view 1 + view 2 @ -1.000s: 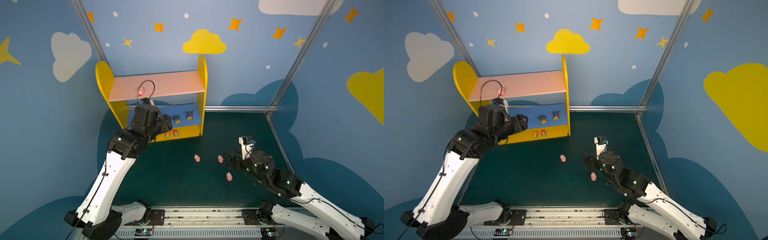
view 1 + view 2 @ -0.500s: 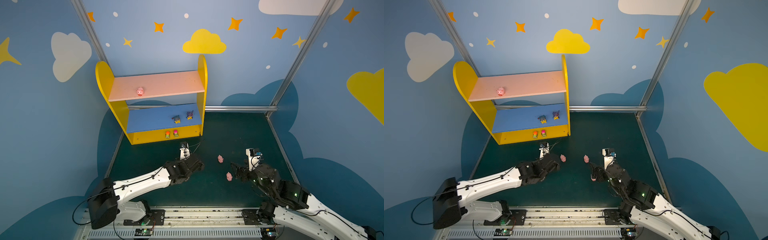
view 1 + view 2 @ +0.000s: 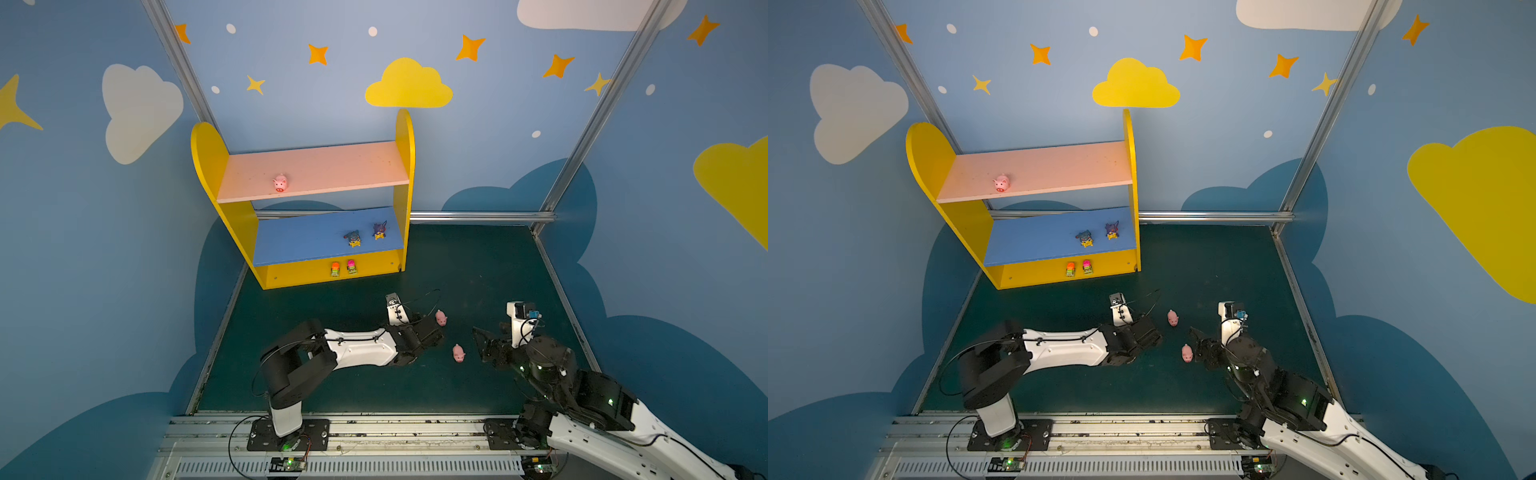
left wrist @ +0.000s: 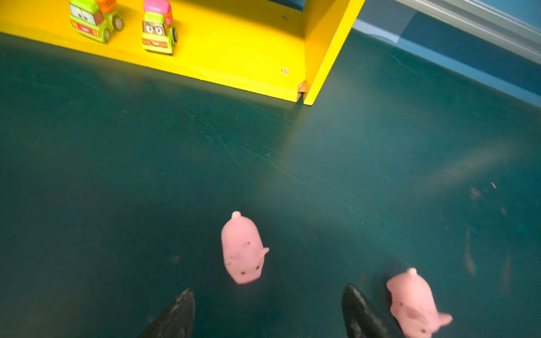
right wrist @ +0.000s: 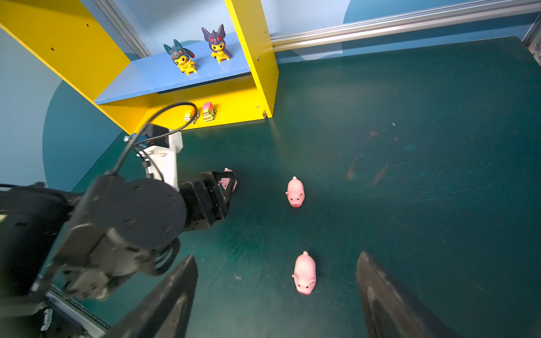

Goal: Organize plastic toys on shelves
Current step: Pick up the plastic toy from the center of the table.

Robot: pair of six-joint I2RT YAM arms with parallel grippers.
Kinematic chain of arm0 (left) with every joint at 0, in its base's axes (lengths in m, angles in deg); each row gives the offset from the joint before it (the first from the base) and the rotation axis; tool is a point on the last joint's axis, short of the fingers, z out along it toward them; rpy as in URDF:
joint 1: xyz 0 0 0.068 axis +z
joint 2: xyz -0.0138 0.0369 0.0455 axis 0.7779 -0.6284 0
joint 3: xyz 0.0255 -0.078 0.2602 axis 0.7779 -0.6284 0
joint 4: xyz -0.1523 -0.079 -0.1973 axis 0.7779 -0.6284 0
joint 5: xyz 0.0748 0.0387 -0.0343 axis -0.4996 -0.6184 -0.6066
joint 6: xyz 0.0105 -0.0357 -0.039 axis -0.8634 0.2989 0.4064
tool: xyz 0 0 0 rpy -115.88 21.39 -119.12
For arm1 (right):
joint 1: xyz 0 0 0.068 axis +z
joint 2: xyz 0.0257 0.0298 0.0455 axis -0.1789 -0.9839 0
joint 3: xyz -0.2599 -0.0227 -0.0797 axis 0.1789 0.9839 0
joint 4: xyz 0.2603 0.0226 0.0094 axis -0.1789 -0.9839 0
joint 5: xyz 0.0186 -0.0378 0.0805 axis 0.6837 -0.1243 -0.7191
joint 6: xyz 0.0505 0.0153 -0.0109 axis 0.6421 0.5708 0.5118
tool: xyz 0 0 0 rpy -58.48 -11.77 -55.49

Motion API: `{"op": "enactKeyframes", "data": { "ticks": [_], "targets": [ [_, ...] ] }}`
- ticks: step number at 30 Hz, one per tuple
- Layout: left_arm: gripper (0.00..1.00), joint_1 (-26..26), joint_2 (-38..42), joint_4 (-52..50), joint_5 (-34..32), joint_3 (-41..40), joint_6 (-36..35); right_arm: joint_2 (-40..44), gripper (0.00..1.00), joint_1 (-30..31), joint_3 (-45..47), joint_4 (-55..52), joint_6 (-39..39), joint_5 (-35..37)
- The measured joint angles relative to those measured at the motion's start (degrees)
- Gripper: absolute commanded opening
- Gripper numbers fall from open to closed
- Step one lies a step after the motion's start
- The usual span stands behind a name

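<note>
Left gripper [image 4: 268,291]: I see it low over the green mat [image 3: 478,270], fingers spread, gripping nothing.
Near pig [image 4: 243,248]: lies on the mat just ahead of my left fingertips and touches neither. The arm hides it in both top views.
Middle pig [image 3: 441,318]: on the mat just beside the Left gripper, clear of it in my right wrist view.
Right gripper [image 5: 276,259]: released wide and empty.
Front pig [image 3: 458,353]: on the mat. My right wrist view frames it between the two fingers, touching neither.
Shelves [image 3: 208,158]: stand at the back of the mat, towards the left.
Shelf pig [image 3: 280,183]: upright on the pink upper board [image 3: 340,166], left of its middle.
Blue-headed figure [image 3: 353,239]: upright on the blue lower board [image 3: 299,241], near its right end.
Purple-headed figure [image 3: 379,230]: upright just beside it, nearer the side panel.
Orange-topped car [image 3: 335,269]: on the yellow base [image 3: 291,276].
Pink-topped car [image 3: 351,267]: just beside it on the base.
</note>
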Motion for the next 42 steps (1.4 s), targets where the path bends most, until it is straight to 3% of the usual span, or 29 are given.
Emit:
{"op": "enactKeyframes", "data": {
  "ticks": [8,18,36,42],
  "targets": [
    [0.73,2.91,-6.62,-0.28,1.46,2.97,2.45,3.02,0.84,0.00,0.00,-2.56,0.55,0.00],
    [0.64,4.28,-9.05,-1.44,2.86,4.42,3.87,4.26,0.84,0.02,-0.24,-4.37,1.07,0.02],
    [0.51,6.93,-14.21,-12.70,4.48,14.12,3.82,6.62,0.84,0.04,-0.24,-6.12,2.36,0.17],
    [0.41,7.37,-14.71,-15.08,5.07,15.17,3.28,7.56,0.84,0.04,-0.24,-6.64,2.38,0.44]
  ]
}}
